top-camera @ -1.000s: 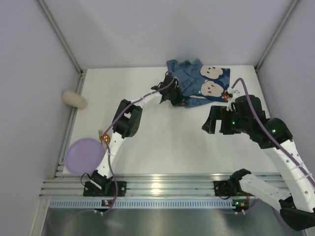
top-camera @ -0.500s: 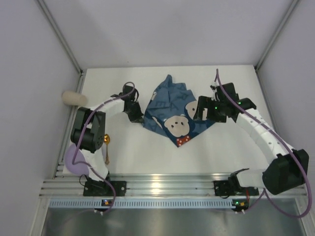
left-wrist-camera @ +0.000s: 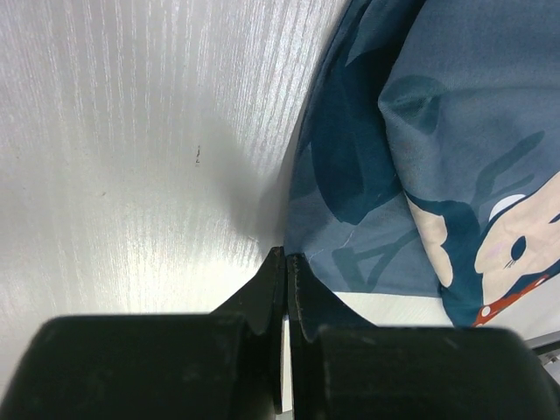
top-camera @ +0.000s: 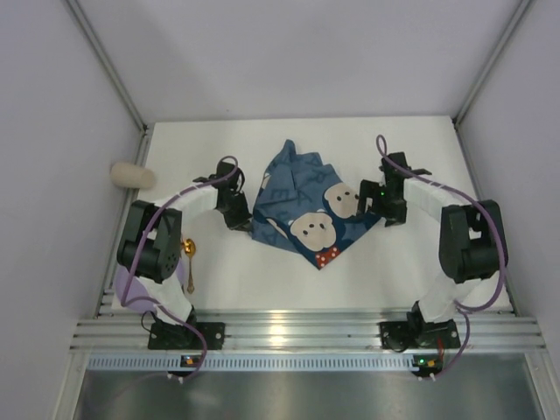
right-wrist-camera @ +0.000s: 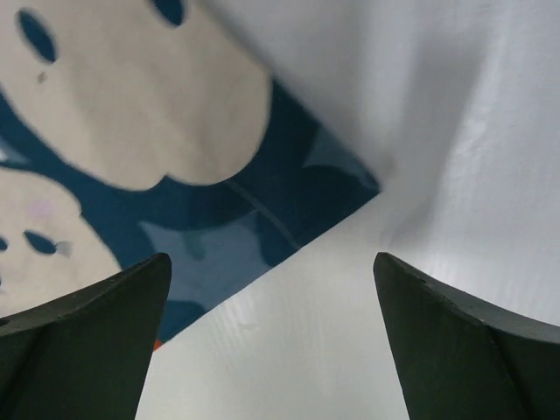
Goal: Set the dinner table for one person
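The blue bear-print placemat (top-camera: pixel 311 210) lies spread as a diamond on the middle of the white dinner table (top-camera: pixel 289 276). My left gripper (top-camera: pixel 243 219) is shut on the placemat's left corner; the left wrist view shows the jaws (left-wrist-camera: pixel 286 259) pinched on the cloth's edge (left-wrist-camera: pixel 420 175). My right gripper (top-camera: pixel 378 206) is open and empty, low over the table just off the placemat's right corner. In the right wrist view the cloth (right-wrist-camera: pixel 262 201) lies ahead of the open gripper (right-wrist-camera: pixel 269 259).
A gold spoon (top-camera: pixel 188 255) lies at the table's left side beside my left arm. A purple plate (top-camera: pixel 120 284) is mostly hidden behind that arm. A beige cup (top-camera: pixel 131 176) lies on its side off the left edge. The aluminium rail (top-camera: pixel 289 333) runs along the near edge.
The placemat has come from a bunched heap at the back to the table's middle and is spread out. My right gripper now stands open off its right corner. Both arms have drawn apart.
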Robot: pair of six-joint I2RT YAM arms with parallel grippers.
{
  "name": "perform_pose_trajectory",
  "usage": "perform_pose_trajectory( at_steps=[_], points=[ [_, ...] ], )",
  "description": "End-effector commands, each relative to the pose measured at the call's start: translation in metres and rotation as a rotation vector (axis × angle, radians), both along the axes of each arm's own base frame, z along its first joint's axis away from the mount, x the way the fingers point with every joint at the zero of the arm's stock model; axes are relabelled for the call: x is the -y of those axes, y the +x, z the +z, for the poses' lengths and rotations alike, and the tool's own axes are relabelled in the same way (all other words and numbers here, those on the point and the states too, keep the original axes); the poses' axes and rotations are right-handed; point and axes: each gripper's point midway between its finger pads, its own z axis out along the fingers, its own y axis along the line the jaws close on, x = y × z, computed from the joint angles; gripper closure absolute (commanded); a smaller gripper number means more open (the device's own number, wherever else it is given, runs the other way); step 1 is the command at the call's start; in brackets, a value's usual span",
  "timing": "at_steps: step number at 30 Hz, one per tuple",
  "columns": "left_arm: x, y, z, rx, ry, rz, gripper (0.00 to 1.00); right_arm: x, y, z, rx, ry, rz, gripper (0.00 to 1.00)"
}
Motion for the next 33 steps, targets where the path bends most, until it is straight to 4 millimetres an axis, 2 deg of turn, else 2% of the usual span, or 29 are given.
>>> perform_pose_trajectory(
  at_steps=[1,3,6,10,16,19,21,22,23,25,26,27,28,31,33],
  points=[
    [-0.001,0.000,0.015,0.020,0.003,-0.015,1.00,0.039,0.034,0.006,0.060,-0.046,-0.143,0.00],
    [0.000,0.003,0.016,0.023,0.000,-0.015,1.00,0.047,0.037,-0.001,0.043,-0.041,-0.177,0.00],
    [0.001,0.006,0.015,0.019,-0.002,-0.016,1.00,0.042,0.045,-0.008,0.038,-0.011,-0.170,0.00],
    [0.002,0.010,0.012,0.008,0.005,-0.020,1.00,0.022,0.053,-0.014,0.040,0.077,-0.157,0.00],
    [0.004,0.017,0.010,0.003,0.006,-0.025,1.00,-0.013,0.047,-0.019,0.009,0.144,-0.092,0.04],
    [0.006,0.020,0.007,0.001,0.004,-0.024,1.00,-0.033,0.035,-0.025,-0.022,0.198,-0.057,0.15],
    [0.007,0.022,0.006,-0.002,-0.001,-0.018,1.00,-0.044,0.027,-0.029,-0.037,0.218,-0.031,0.37],
    [0.008,0.021,0.005,-0.006,-0.005,-0.018,1.00,-0.047,0.025,-0.031,-0.041,0.217,-0.024,0.37],
    [0.009,0.022,0.004,-0.006,-0.007,-0.018,1.00,-0.050,0.022,-0.034,-0.051,0.213,-0.010,0.55],
    [0.010,0.023,0.002,-0.012,-0.011,-0.011,1.00,-0.052,0.020,-0.038,-0.067,0.213,-0.004,0.70],
    [0.010,0.023,0.002,-0.013,-0.013,-0.009,1.00,-0.050,0.019,-0.042,-0.078,0.202,-0.002,0.88],
    [0.009,0.023,0.001,-0.016,-0.009,-0.005,1.00,-0.049,0.021,-0.042,-0.077,0.193,0.002,0.97],
    [0.008,0.022,0.000,-0.021,-0.001,0.002,1.00,-0.049,0.026,-0.038,-0.072,0.188,0.005,1.00],
    [0.001,0.022,-0.002,-0.028,0.026,0.034,1.00,-0.045,0.039,-0.025,-0.040,0.178,0.008,1.00],
    [-0.008,0.023,-0.003,-0.031,0.052,0.065,1.00,-0.035,0.047,-0.016,-0.018,0.162,-0.010,1.00]
  ],
)
